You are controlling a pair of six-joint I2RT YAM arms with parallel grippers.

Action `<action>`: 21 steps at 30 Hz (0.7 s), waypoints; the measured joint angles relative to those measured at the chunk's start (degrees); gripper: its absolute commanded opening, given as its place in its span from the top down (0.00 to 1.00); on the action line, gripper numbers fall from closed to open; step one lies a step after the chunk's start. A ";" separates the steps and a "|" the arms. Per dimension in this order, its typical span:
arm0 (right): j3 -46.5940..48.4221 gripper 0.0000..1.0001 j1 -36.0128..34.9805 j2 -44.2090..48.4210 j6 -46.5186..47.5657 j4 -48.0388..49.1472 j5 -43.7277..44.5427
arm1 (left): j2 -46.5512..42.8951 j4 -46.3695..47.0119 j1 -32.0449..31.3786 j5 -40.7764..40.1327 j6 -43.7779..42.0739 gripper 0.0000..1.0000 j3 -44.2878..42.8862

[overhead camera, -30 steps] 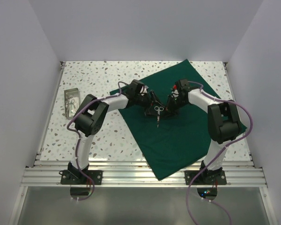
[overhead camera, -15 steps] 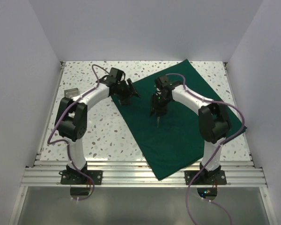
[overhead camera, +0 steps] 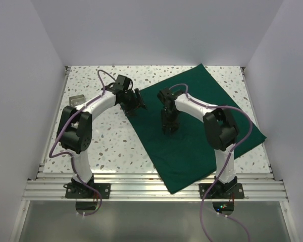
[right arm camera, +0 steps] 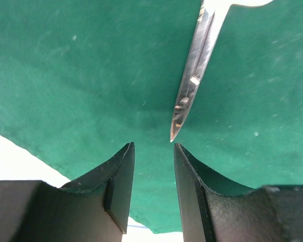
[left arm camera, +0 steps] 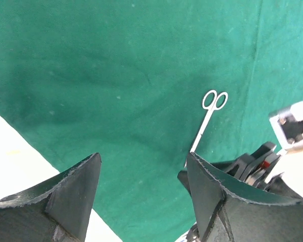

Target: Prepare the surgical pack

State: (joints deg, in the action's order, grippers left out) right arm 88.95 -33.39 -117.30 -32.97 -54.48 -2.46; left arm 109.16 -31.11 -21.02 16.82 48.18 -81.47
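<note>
On the worktop the dark green drape lay spread flat, scissors resting at its middle. Our right hand hovered over their tip, fingers slightly apart; our left hand gaped wide above the drape's left edge.

Drape: dark green cloth, one big square sheet, spread flat on the table and turned corner-on like a diamond. Faint creases, near corner reaching the table's front edge.

Scissors: slim, silver, closed, lying flat on the drape, well inside its edges, ring handles away from the blade tip.

Steel tray: mostly hidden, on bare table, well left of the drape.
</note>
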 measured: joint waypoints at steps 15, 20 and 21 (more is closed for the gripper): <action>0.20 0.62 -0.96 -2.54 -0.46 -1.42 2.27 | 0.00 0.02 0.87 0.66 -1.33 0.28 0.50; 0.24 0.71 -0.96 -3.30 -0.48 -1.29 2.75 | 0.00 0.04 1.14 0.94 -1.33 0.28 0.50; 0.26 0.73 -0.96 -3.30 -0.48 -1.31 2.73 | 0.00 0.07 1.14 0.94 -1.33 0.28 0.52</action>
State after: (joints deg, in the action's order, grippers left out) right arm 89.21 -34.35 -120.60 -33.45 -55.79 0.27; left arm 109.16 -31.05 -19.88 17.76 46.85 -80.95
